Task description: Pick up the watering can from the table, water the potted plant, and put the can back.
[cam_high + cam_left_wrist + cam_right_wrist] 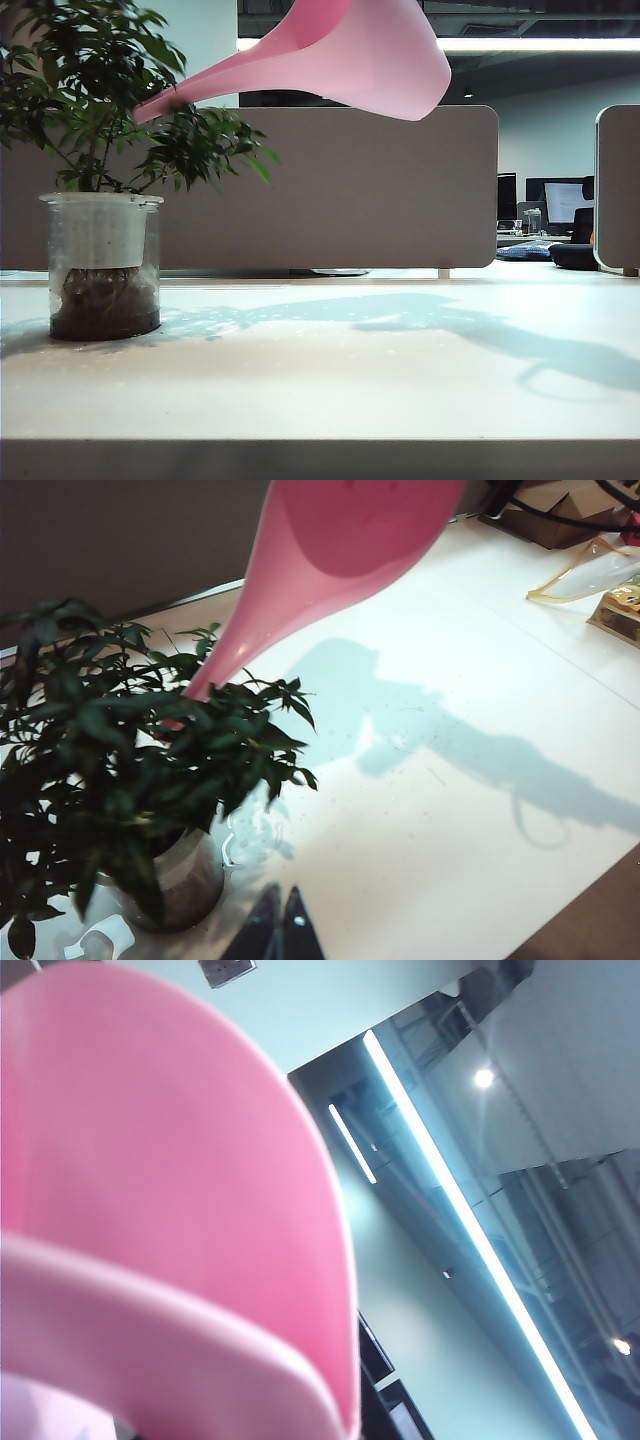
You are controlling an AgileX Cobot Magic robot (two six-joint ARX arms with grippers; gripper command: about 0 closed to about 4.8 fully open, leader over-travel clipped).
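Tipping above the bushy dark-leaved potted plant (95, 110), the smooth pink plastic watering can (340, 55) fills our right gripper's view; its jaws stay unseen. Our left gripper (278, 920), pinched closed, hangs high above the table.

The tabletop (400, 380) lies bare from the middle to the right edge and along the near side, so a gripper could pass there. The plant (100, 150) stands at the far left, its leaves spreading wide above the pot. The can (340, 60) hangs tilted high over the middle, its spout reaching into the leaves. The left gripper (279, 925) sits high above the table, fingers together.
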